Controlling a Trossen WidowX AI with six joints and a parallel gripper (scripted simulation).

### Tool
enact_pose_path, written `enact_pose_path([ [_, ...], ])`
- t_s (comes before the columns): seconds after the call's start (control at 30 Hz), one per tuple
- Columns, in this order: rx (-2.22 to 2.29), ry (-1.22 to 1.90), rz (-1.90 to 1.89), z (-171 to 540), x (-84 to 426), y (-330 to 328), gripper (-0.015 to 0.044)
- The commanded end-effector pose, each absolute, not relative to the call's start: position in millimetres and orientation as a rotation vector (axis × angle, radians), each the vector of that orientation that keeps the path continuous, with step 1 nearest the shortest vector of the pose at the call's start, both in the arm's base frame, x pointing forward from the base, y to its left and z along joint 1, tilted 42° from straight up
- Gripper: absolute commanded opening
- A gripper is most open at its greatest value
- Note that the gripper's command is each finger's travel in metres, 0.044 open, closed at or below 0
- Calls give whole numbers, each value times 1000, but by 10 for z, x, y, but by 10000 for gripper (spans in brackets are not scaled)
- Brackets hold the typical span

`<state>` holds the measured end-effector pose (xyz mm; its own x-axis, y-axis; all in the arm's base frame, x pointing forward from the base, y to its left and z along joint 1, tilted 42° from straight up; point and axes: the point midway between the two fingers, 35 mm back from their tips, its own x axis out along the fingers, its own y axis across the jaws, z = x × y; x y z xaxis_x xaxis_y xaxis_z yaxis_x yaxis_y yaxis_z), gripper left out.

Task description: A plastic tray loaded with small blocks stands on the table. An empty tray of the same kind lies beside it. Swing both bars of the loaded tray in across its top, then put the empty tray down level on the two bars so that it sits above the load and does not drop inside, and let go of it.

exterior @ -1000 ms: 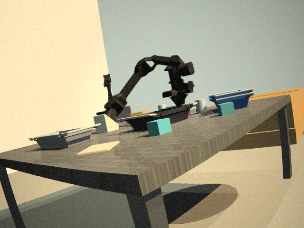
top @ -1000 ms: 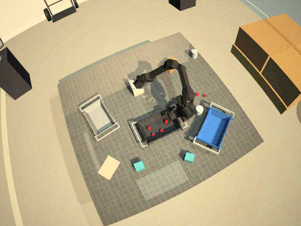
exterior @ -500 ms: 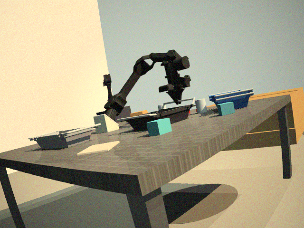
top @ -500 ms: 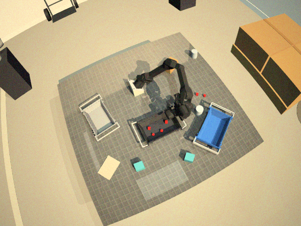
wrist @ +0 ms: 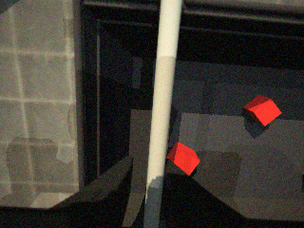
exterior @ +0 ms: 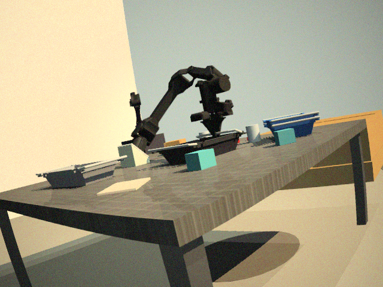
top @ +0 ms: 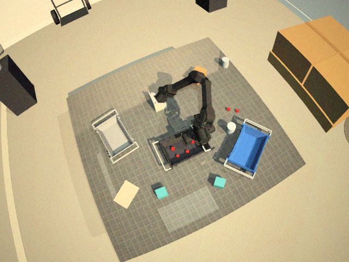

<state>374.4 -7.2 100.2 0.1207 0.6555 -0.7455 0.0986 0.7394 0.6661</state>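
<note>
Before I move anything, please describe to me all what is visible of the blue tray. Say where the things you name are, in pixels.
The blue tray point(top: 245, 148) point(exterior: 305, 128) is a rectangular, open-topped tub, plastic by its look, with walls sloping inward to a flat bottom. White bars point(top: 238, 171) point(exterior: 295, 122) run along its two short ends. It stands upright on the table, with no load visible inside. A white cylinder point(top: 231, 127) point(exterior: 253, 133) and a teal block point(top: 219, 182) point(exterior: 285, 136) stand nearby, both apart from it. Only the table seems to touch it.
</note>
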Motion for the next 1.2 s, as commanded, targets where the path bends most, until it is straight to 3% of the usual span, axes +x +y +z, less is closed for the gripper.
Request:
enact_pose_path([
  [0.0,668,1412,463,974,3745,-78,82],
  [0.33,667,1413,461,1316,3704,-334,82],
  [1.17,670,1410,456,1259,3716,-299,82],
])
